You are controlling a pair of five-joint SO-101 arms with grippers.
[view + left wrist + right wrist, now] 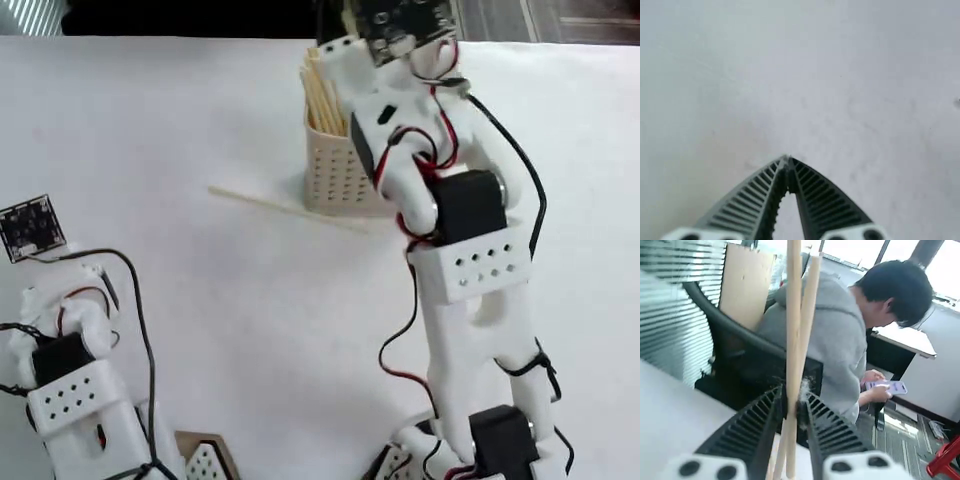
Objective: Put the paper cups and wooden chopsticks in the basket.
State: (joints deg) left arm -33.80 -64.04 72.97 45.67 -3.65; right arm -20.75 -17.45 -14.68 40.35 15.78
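Note:
A cream perforated basket (335, 175) stands at the far middle of the white table with several wooden chopsticks (322, 95) upright in it. One loose chopstick (268, 204) lies flat on the table, its end against the basket's foot. My right gripper (340, 55) hangs over the basket's top. In the right wrist view this gripper (792, 402) is shut on two chopsticks (796, 315) that stick up between its fingers. My left gripper (788, 161) is shut with nothing in it, low over bare table (850, 90) at the near left.
The right arm (470, 280) stretches from the near edge up to the basket, with red and black cables along it. The left arm (65, 390) is folded at the near left corner. A small brown and white perforated piece (205, 458) sits at the near edge.

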